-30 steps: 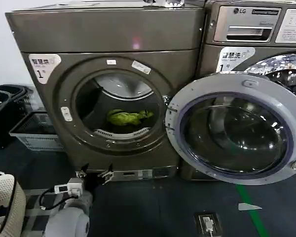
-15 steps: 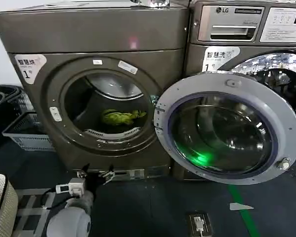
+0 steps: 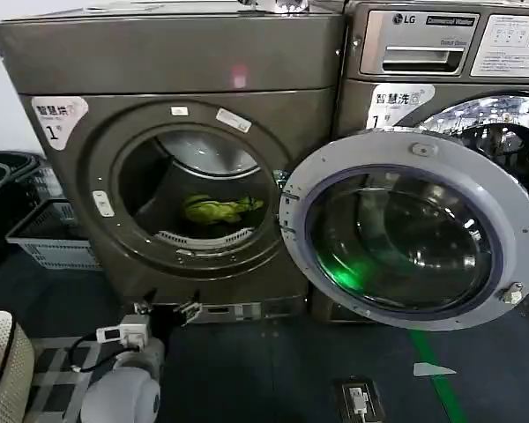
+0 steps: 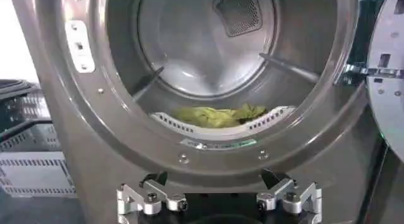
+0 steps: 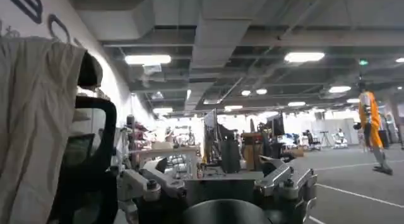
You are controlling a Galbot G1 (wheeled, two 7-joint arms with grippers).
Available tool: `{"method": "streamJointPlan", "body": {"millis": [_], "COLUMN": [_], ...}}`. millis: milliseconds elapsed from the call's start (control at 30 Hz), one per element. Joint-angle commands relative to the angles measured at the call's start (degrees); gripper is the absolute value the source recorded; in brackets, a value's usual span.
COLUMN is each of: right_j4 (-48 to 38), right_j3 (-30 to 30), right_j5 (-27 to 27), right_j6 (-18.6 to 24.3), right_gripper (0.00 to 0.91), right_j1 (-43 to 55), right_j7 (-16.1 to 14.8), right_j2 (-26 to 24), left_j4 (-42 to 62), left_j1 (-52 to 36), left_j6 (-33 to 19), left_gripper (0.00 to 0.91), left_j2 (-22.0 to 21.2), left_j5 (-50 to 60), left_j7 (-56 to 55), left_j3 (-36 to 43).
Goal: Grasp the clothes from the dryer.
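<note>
The dryer (image 3: 176,57) is a bronze-grey front loader marked "1", and its round door (image 3: 414,229) is swung wide open to the right. The clothes (image 3: 216,210), a small yellow-green bunch, lie on the drum floor just behind the lip. In the left wrist view the clothes (image 4: 218,115) sit straight ahead, inside the porthole rim (image 4: 76,118). My left gripper (image 3: 169,308) hangs low in front of the dryer's base, below the opening. This left gripper (image 4: 216,181) is open and holds nothing. My right gripper (image 5: 218,175) is open, empty and faces the hall.
An LG machine (image 3: 441,53) stands right of the dryer, partly behind the open door. Grey and black laundry baskets (image 3: 48,233) sit on the floor to the left. A green floor line (image 3: 436,370) and a floor socket (image 3: 360,401) lie in front.
The head view has shifted, so the dryer sits further left in frame than a second ago. A green glint now shows in the door glass. The left gripper stays by the dryer's base.
</note>
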Motion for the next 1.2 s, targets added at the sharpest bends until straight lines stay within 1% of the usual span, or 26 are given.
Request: {"method": "streamJointPlan", "body": {"millis": [33,1200], "right_j4": [0.1,-0.2], "right_j3": [0.0,0.2], "right_j5": [0.4,0.3], "right_j6": [0.2,0.3], "right_gripper": [0.907,0.907], "right_j1": [0.0,0.2], "right_j7": [0.1,0.0], "right_j2": [0.0,0.4], "left_j4": [0.4,0.1], "left_j1": [-0.2,0.7], "left_j6": [2.8,2.8], "left_gripper": [0.907,0.907], "left_j2": [-0.1,-0.4], "left_j5": [-0.4,-0.6], "left_j7": [0.0,0.1], "left_j3": [-0.2,-0.1]}}
